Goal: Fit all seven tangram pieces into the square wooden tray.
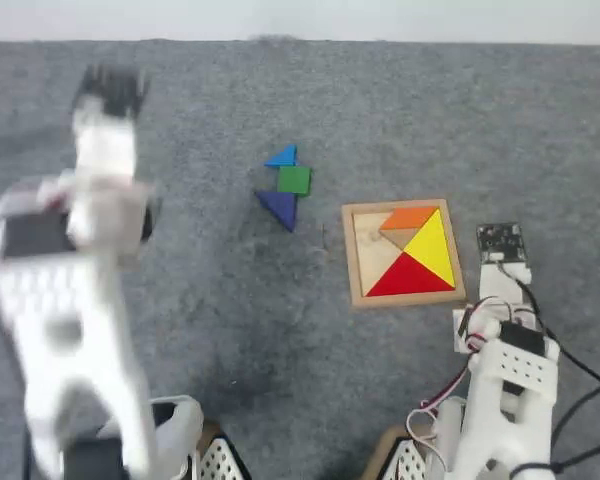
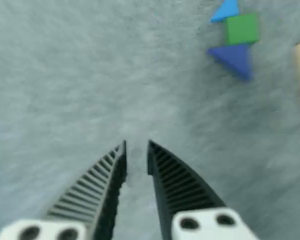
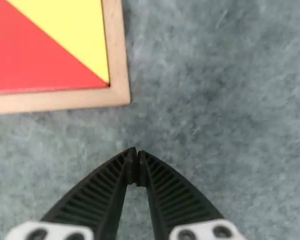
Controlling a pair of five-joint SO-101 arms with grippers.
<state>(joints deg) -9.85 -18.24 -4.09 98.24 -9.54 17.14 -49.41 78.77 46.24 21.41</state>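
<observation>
tray (image 3: 60,102) corner near right pincer (image 3: 136,152), closed, empty; left pincer (image 2: 136,145) slightly parted, empty, over carpet (image 2: 65,75).

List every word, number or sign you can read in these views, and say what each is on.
No text is readable.
The wooden tray and the coloured pieces show no print.
Any marking on the dark board beside the tray is too small to read.

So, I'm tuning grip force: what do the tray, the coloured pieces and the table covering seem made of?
Tray: pale wood, bare or lightly sealed, judging by its tan matte rim. The red triangle and green square: probably painted wood, flat even colour without shine, though plastic is possible. Table covering: grey felt or short carpet, fuzzy and mottled.
</observation>
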